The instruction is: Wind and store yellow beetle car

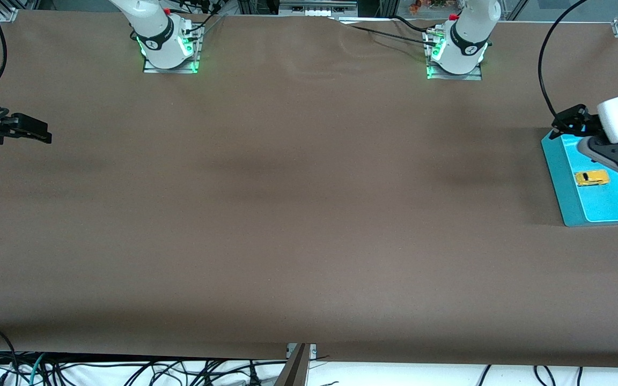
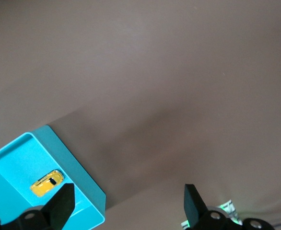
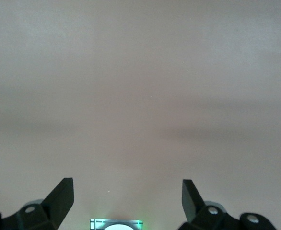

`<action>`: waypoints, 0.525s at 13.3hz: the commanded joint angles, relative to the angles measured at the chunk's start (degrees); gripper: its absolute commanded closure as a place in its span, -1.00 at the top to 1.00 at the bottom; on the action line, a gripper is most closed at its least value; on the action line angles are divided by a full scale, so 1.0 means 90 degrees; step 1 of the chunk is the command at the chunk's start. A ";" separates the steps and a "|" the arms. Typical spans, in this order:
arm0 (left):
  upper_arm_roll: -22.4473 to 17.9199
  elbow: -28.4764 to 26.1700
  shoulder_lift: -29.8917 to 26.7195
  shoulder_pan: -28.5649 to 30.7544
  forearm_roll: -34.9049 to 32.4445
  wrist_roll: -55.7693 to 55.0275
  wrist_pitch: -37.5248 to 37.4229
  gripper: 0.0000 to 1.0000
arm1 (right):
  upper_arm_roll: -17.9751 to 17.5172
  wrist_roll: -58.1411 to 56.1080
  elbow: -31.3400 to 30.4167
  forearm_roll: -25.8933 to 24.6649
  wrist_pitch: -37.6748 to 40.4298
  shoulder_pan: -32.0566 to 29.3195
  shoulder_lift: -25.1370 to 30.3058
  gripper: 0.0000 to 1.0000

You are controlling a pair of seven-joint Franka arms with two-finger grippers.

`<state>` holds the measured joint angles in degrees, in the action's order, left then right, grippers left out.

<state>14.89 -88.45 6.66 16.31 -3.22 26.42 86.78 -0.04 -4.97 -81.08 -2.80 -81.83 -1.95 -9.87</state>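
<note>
on brown table, teal tray holds yellow beetle car.

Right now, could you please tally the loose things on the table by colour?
Yellow: 1, the yellow beetle car, lying in the tray.
Teal: 1, the tray, at the left arm's end of the table.
Total: 2.

Brown-covered table, loose cables along its near edge
</note>
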 commanded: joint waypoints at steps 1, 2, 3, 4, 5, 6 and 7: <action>-0.0248 -0.1116 -0.0913 -0.0433 0.0163 -0.1337 0.0824 1.00 | -0.0015 0.0006 0.0102 0.0077 0.0030 -0.0028 -0.0027 1.00; -0.0325 -0.1323 -0.1119 -0.0667 0.0163 -0.2010 0.0904 1.00 | -0.0015 0.0006 0.0102 0.0087 0.0030 -0.0028 -0.0027 1.00; -0.0481 -0.1470 -0.1295 -0.0979 0.0172 -0.2588 0.0904 1.00 | -0.0015 0.0006 0.0102 0.0087 0.0030 -0.0028 -0.0027 1.00; -0.0608 -0.1539 -0.1403 -0.1194 0.0182 -0.2903 0.0904 1.00 | -0.0015 0.0015 0.0102 0.0087 0.0030 -0.0018 -0.0027 1.00; -0.0629 -0.1530 -0.1424 -0.1245 0.0182 -0.2916 0.0904 1.00 | -0.0015 0.0035 0.0102 0.0087 0.0030 -0.0018 -0.0027 1.00; -0.0629 -0.1539 -0.1424 -0.1294 0.0182 -0.2916 0.0895 1.00 | -0.0015 0.0045 0.0102 0.0087 0.0030 -0.0008 -0.0027 1.00; -0.0638 -0.1540 -0.1424 -0.1304 0.0192 -0.2916 0.0904 1.00 | -0.0015 0.0083 0.0102 0.0087 0.0030 -0.0008 -0.0027 1.00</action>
<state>10.82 -100.07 -4.57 5.35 -2.83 0.69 93.35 -0.04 -4.97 -81.06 -2.80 -81.83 -1.92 -9.87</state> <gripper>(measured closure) 0.000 0.000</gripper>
